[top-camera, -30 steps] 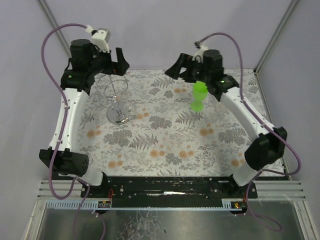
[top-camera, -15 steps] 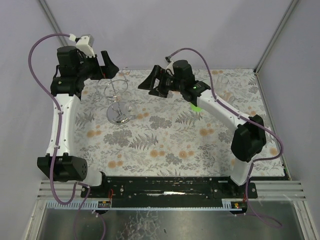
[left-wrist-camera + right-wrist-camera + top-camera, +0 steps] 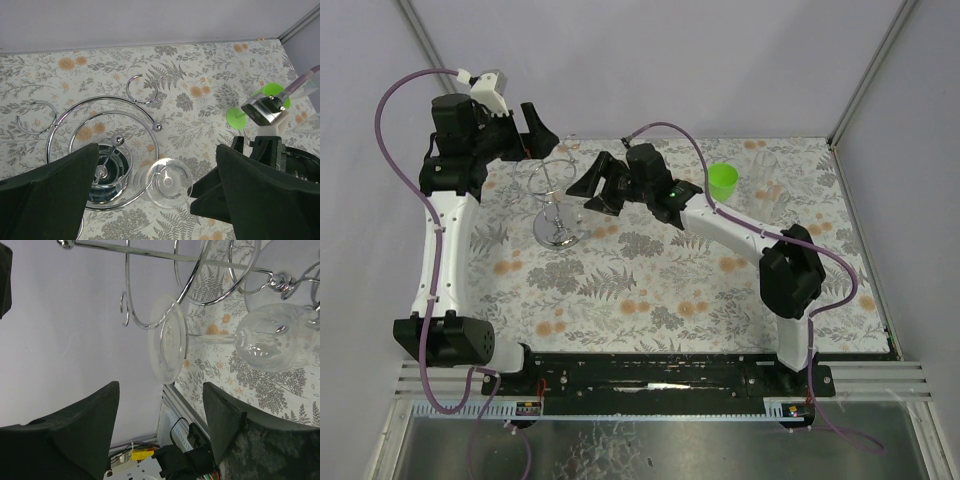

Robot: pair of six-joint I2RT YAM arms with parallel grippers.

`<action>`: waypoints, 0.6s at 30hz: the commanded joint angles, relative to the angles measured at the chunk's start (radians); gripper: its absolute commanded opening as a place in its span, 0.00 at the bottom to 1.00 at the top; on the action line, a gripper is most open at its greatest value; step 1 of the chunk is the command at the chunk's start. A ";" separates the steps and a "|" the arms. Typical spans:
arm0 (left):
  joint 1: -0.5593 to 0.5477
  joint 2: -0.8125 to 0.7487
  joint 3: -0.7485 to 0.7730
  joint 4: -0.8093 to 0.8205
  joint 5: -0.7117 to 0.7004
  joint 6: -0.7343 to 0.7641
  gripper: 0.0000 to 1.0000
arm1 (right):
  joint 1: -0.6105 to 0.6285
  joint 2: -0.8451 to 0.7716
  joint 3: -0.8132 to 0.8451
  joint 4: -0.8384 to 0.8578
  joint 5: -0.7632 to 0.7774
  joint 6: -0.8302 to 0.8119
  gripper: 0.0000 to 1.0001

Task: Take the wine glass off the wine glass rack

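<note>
Where the fern-and-flower tablecloth covers the table (image 3: 650, 290), 2 arms lean over its far left part from opposite sides. The left arm rises along the left edge, and the left gripper (image 3: 533, 135) hangs above the wine glass rack (image 3: 557, 229). Its 2 fingers (image 3: 50, 195) are spread wide and hold nothing. The right arm stretches across the table from the right side, and the right gripper (image 3: 592, 190) sits just beside the rack on the rack's right. Its fingers (image 3: 70, 435) are also parted and empty. In the right wrist view the glass lies just ahead of them, in line with the gap and untouched.

The rack stands upright on its round shiny base near the far left of the cloth. A thin post carries 2 concentric wire rings and several small curved loops. The wine glass (image 3: 272, 340) hangs upside down from 1 loop on the side facing the right arm. Its round foot (image 3: 170, 182) is caught in the wire, and its bowl hangs below, beside the post.

Well to the right, near the far edge, stands a green plastic goblet (image 3: 723, 181). Just beyond it is a clear glass (image 3: 767, 172), too faint to make out in detail.
</note>
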 commanded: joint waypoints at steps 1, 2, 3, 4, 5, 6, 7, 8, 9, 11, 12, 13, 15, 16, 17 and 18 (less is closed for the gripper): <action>0.011 -0.031 -0.013 0.051 0.028 -0.009 1.00 | 0.004 -0.003 0.045 0.061 0.057 0.043 0.73; 0.010 -0.032 -0.014 0.053 0.031 -0.009 1.00 | 0.004 -0.002 0.046 0.063 0.063 0.047 0.72; 0.012 -0.034 -0.017 0.054 0.035 -0.008 1.00 | 0.004 0.000 0.045 0.066 0.069 0.051 0.70; 0.013 -0.033 -0.018 0.056 0.037 -0.008 1.00 | 0.003 0.001 0.044 0.073 0.076 0.054 0.69; 0.013 -0.033 -0.019 0.056 0.039 -0.008 1.00 | 0.004 0.002 0.043 0.076 0.082 0.059 0.67; 0.013 -0.031 -0.019 0.056 0.041 -0.008 1.00 | 0.005 0.003 0.043 0.078 0.087 0.062 0.65; 0.013 -0.032 -0.019 0.057 0.042 -0.008 1.00 | 0.005 0.006 0.045 0.081 0.087 0.066 0.64; 0.012 -0.032 -0.018 0.059 0.045 -0.008 1.00 | 0.005 0.011 0.051 0.082 0.086 0.068 0.63; 0.013 -0.030 -0.018 0.059 0.046 -0.008 1.00 | 0.005 0.014 0.056 0.082 0.086 0.070 0.62; 0.014 -0.030 -0.016 0.060 0.049 -0.008 1.00 | 0.006 0.021 0.061 0.084 0.086 0.075 0.60; 0.015 -0.030 -0.015 0.061 0.049 -0.008 1.00 | 0.006 0.023 0.060 0.084 0.087 0.076 0.59; 0.015 -0.030 -0.013 0.061 0.051 -0.007 1.00 | 0.006 0.024 0.061 0.084 0.088 0.078 0.58; 0.015 -0.028 -0.013 0.061 0.052 -0.004 1.00 | 0.006 0.026 0.064 0.084 0.085 0.080 0.57; 0.014 -0.028 -0.013 0.061 0.052 -0.003 1.00 | 0.006 0.030 0.067 0.083 0.083 0.082 0.56; 0.013 -0.029 -0.012 0.061 0.054 -0.003 1.00 | 0.006 0.034 0.069 0.082 0.081 0.085 0.55; 0.014 -0.028 -0.011 0.061 0.054 -0.003 1.00 | 0.006 0.037 0.071 0.082 0.079 0.086 0.53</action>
